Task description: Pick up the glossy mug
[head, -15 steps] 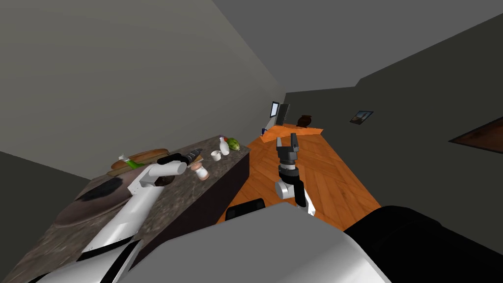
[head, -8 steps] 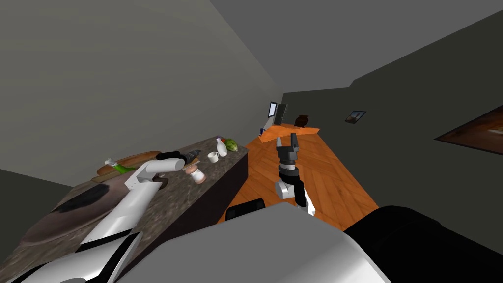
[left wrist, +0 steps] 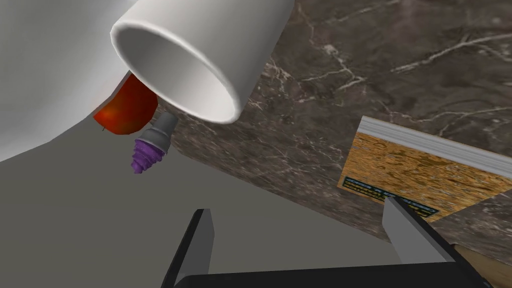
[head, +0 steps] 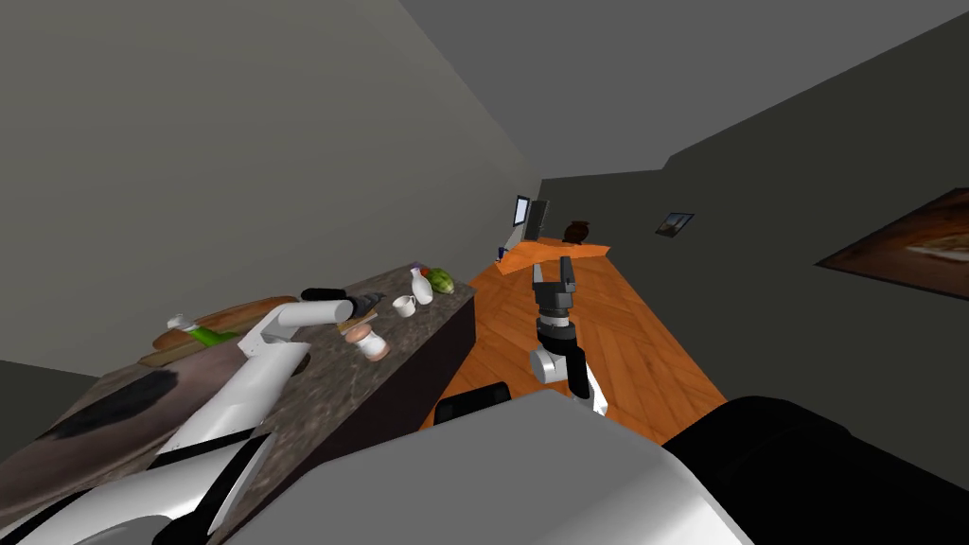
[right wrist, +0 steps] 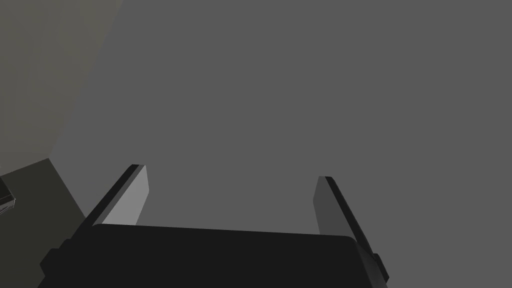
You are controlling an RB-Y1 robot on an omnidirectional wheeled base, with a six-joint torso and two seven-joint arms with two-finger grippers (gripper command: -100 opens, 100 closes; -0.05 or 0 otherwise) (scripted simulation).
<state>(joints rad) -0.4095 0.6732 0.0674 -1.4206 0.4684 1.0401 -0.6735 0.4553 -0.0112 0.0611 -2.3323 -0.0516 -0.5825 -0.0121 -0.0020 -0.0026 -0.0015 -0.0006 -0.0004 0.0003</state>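
We hold our left gripper out over the dark marbled counter, jaws spread wide with nothing between them. The glossy mug stands on that counter towards its far end. It is close ahead of the fingers but off to one side of their line, and we look into its open mouth, which seems empty. Just behind it sit a red-orange round thing and a grey base with a purple spiral. From the head view we take that for a separate small thing behind the white bottle beside the mug. An orange-covered book lies flat by the other finger. Our right gripper is held up over the wooden floor past the counter's end, jaws likewise apart and empty.

We judge the mug stiff and light. Thin blades could slide on its smooth wall, and it looks brittle enough to chip if it knocks the bottle or drops. The surest hold looks like a pinch on the rim wall, one blade inside the mouth and one outside, on the side away from the bottle. Spanning the whole body may ask for more opening than we have. The hand would first need to shift sideways to bring the wall between the fingers, then close gently and lift straight up
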